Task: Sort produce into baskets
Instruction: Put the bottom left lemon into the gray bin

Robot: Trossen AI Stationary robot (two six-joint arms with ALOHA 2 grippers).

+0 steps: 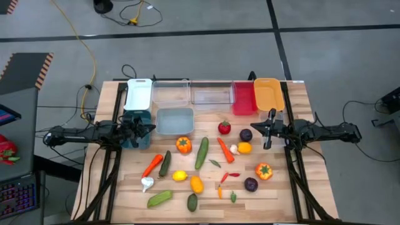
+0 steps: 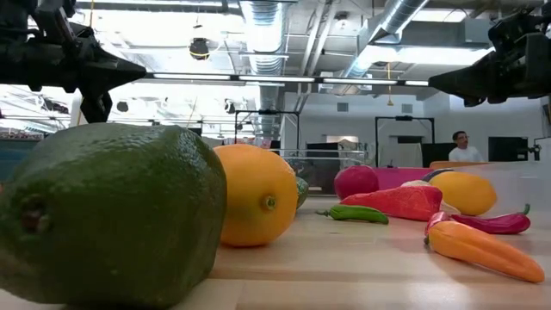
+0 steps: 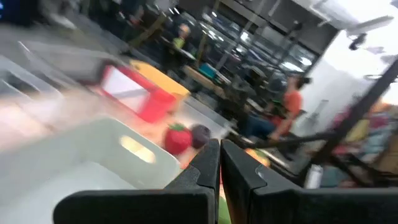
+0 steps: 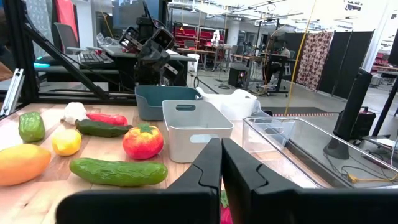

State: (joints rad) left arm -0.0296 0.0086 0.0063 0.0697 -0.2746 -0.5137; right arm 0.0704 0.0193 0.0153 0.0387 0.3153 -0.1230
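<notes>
Closest to my right gripper (image 1: 270, 130), pressed together and empty, sits the purple ball (image 1: 246, 134) just beside it, toward the table's middle.

Left end effector (image 1: 149, 129) closed, right end effector (image 1: 269, 130) closed, both arms hovering, facing inward

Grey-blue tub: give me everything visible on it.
The grey-blue tub is a small rectangular bin of what looks like matte plastic, with rounded corners and a slot handle cut in its end wall. It stands upright and empty on the wooden table, just in front of the clear tubs, with the teal tub beside it. An orange-red pepper lies near its front corner, apart from it. No gripper touches it.
</notes>
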